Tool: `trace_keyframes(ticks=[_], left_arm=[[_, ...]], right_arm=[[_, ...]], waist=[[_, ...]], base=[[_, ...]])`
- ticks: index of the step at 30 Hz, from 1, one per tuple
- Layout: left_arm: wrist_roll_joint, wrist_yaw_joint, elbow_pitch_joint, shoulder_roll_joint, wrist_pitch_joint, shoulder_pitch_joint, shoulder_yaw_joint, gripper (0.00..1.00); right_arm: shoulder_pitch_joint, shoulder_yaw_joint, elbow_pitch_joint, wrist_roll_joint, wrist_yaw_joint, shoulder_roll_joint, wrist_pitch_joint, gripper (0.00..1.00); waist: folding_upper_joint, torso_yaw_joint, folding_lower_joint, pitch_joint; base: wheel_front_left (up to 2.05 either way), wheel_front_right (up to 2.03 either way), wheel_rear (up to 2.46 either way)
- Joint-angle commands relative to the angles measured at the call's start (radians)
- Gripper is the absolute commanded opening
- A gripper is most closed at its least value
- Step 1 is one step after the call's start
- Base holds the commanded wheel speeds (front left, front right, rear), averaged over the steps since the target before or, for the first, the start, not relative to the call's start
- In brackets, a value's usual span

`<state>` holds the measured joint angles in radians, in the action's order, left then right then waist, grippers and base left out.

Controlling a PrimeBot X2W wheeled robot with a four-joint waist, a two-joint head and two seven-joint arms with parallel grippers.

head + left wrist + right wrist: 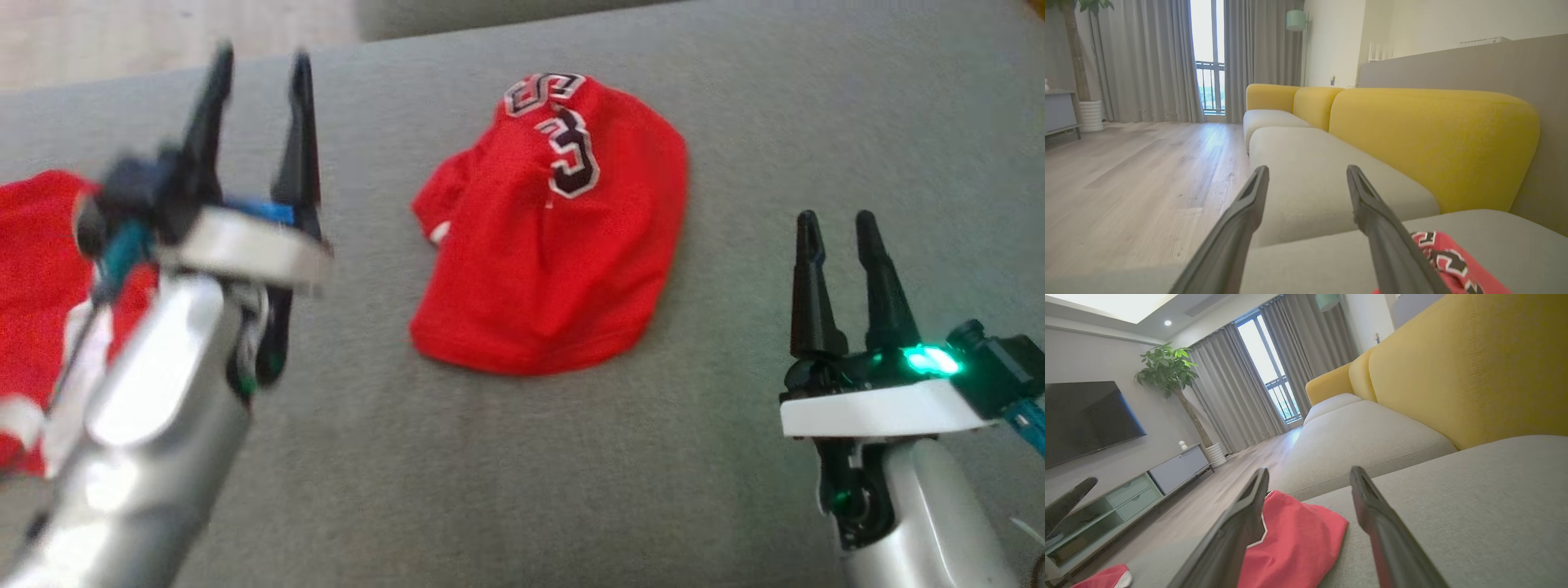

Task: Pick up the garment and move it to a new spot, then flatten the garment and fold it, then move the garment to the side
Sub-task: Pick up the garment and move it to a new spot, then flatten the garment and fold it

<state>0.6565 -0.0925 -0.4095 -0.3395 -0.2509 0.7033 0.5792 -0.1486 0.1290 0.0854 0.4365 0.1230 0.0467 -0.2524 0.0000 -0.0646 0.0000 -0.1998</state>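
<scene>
In the head view the red garment lay crumpled on the grey sofa seat, between the two grippers. It was to the right of the left gripper and to the left of the right gripper, ahead of the right one's fingertips. Its long axis ran roughly the way both pairs of fingers pointed, with the numbered end farthest away. Both grippers stood with fingers apart and held nothing. The gaps to the heap looked about equal. The left gripper was blurred, so I could not tell which arm was truly nearer. A second red cloth with white trim lay behind and under the left arm. That made two red pieces and two grippers.

In the left wrist view the left gripper was spread wide with only sofa seat between its fingers. The garment showed low down, just to the right of the right-hand finger.

In the right wrist view the right gripper was also spread and empty. The garment lay close ahead and to its left, partly behind the left-hand finger. The second red cloth sat much farther left. Reaching the heap would likely mean a swing inward for either arm.
</scene>
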Motion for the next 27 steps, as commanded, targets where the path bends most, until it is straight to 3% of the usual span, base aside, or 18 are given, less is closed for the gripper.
trace_keyframes(ticks=[1,7,13,20,27], left_arm=[[-0.017,0.001,0.051,-0.04,-0.01,-0.014,-0.052,1.0],[-0.097,0.004,0.181,-0.027,-0.011,-0.264,-0.117,1.0],[-0.168,0.004,0.242,0.053,-0.011,-0.474,-0.186,1.0],[-0.237,0.052,0.253,0.138,-0.011,-0.534,-0.25,1.0],[-0.286,0.096,0.236,0.181,-0.011,-0.525,-0.285,1.0]], right_arm=[[0.007,0.013,-0.025,-0.012,0.008,0.004,-0.009,1.0],[0.05,-0.007,-0.005,-0.047,0.008,0.004,-0.009,1.0],[0.084,-0.005,0.01,-0.059,0.008,0.004,-0.009,1.0],[0.088,0.011,0.015,-0.084,0.008,0.004,-0.009,1.0],[0.041,0.118,0.03,-0.143,0.008,0.004,-0.009,1.0]], waist=[[0.0,0.057,0.0,0.039],[0.0,0.126,0.0,0.084],[0.0,0.15,0.0,0.118],[0.0,0.171,0.0,0.12],[0.0,0.198,0.0,0.097]], base=[[0.0,0.0,0.0],[0.0,0.0,0.0],[0.0,0.0,0.0],[0.0,0.0,0.0],[0.0,0.0,0.0]])
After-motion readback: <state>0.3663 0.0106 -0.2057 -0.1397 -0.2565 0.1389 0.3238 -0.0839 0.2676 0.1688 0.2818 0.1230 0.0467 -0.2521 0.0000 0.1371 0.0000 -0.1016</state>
